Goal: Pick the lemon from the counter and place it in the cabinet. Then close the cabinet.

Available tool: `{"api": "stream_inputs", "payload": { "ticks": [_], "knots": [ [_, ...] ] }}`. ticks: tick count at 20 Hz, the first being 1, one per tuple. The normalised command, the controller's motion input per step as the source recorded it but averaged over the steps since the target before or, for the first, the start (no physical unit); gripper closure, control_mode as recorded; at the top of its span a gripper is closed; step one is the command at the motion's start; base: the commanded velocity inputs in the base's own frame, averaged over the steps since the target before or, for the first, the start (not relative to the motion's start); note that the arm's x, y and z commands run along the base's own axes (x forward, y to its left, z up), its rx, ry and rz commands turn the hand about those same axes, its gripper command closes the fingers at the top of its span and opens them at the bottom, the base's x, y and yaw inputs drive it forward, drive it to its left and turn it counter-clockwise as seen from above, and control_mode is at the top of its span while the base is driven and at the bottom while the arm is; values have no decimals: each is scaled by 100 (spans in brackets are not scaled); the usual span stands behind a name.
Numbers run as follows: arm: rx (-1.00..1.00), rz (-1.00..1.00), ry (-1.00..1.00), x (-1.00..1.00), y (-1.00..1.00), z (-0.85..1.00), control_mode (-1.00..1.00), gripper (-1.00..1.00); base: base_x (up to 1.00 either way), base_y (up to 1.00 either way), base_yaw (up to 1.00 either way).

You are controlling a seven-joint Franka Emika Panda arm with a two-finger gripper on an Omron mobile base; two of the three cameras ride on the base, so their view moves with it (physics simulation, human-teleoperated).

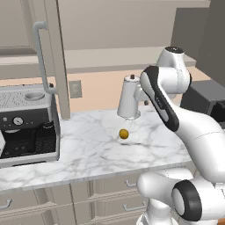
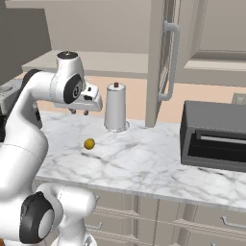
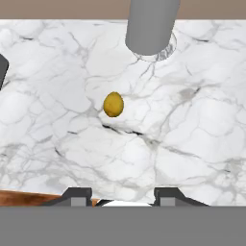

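Note:
The lemon (image 1: 124, 134) (image 2: 89, 143) (image 3: 113, 104) lies on the white marble counter (image 1: 88, 154) (image 2: 144, 166), in front of the paper towel roll. My gripper (image 2: 79, 112) (image 3: 122, 193) hangs above the counter, back and left of the lemon in the right base view. It points down, open, with nothing between its fingers. In the hand view the lemon sits well ahead of the fingertips, slightly left of centre. One door (image 1: 59, 57) (image 2: 158, 62) of the cabinet stands swung open above the counter, its long bar handle (image 1: 41, 57) (image 2: 171, 62) facing out.
A white paper towel roll (image 1: 128, 99) (image 2: 115, 106) (image 3: 151, 26) stands upright just behind the lemon. A coffee machine (image 1: 26, 123) fills the counter's left end. A dark toaster oven (image 2: 214, 134) sits at the right. Drawer fronts (image 1: 110, 193) run below the counter edge.

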Motion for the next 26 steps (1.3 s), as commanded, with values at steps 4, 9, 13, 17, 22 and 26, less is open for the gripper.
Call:
{"api": "stream_inputs", "payload": {
  "ticks": [4, 9, 13, 17, 22, 26],
  "knots": [
    [0, 0, 1, 5, 15, -28, -100, -100, 0, 0, 0],
    [-1, 0, 7, 26, 30, -52, -100, -100, 0, 0, 0],
    [0, 0, 6, 36, 29, -40, -100, -100, 0, 0, 0],
    [0, 0, 9, 41, 26, -34, -100, -100, 0, 0, 0],
    [-1, 0, 7, 39, 15, -37, -100, -100, 0, 0, 0],
    [-2, 0, 4, 35, 3, -51, -100, -100, 0, 0, 0]
  ]
}}
